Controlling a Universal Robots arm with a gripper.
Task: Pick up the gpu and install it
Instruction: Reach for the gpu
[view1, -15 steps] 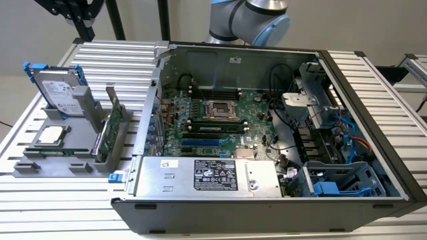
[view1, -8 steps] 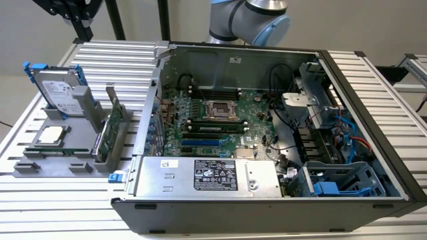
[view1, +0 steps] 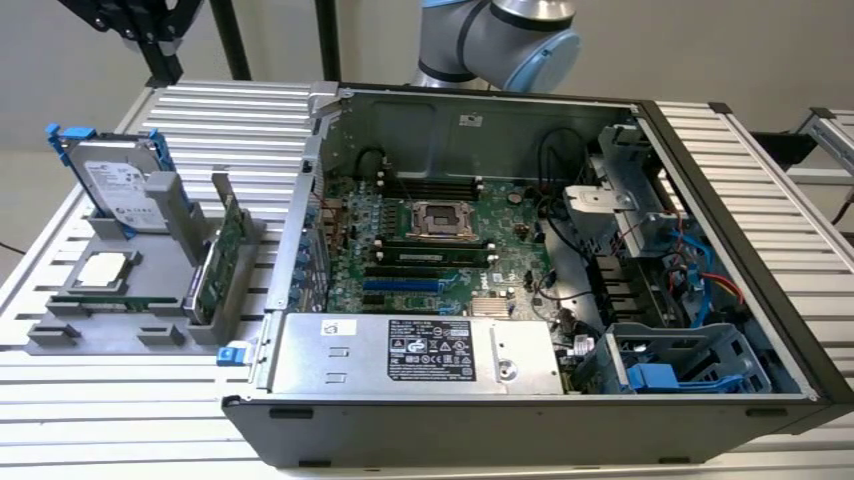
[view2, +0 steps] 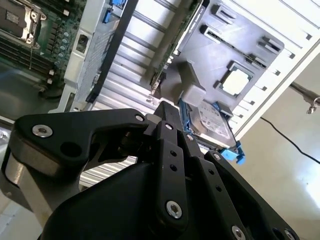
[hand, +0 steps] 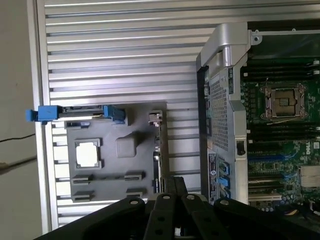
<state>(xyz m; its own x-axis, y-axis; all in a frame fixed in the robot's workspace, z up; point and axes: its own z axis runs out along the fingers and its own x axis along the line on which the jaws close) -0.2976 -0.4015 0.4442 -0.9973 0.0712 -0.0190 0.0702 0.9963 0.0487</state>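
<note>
Black jointed hand (hand: 176, 182), closed, hangs over edge-standing green gpu (hand: 159, 150) in grey holder (hand: 112, 167).

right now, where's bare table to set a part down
In the exterior view, bare ribbed table lies beyond the grey holder beside the case wall, and along the near edge before it. The holder is crowded: hard drive, chip, gpu.

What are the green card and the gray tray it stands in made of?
Gpu: a green circuit board, likely fiberglass, a bit shiny, dotted with tiny parts. Tray: plain matte gray all over, probably plastic.
</note>
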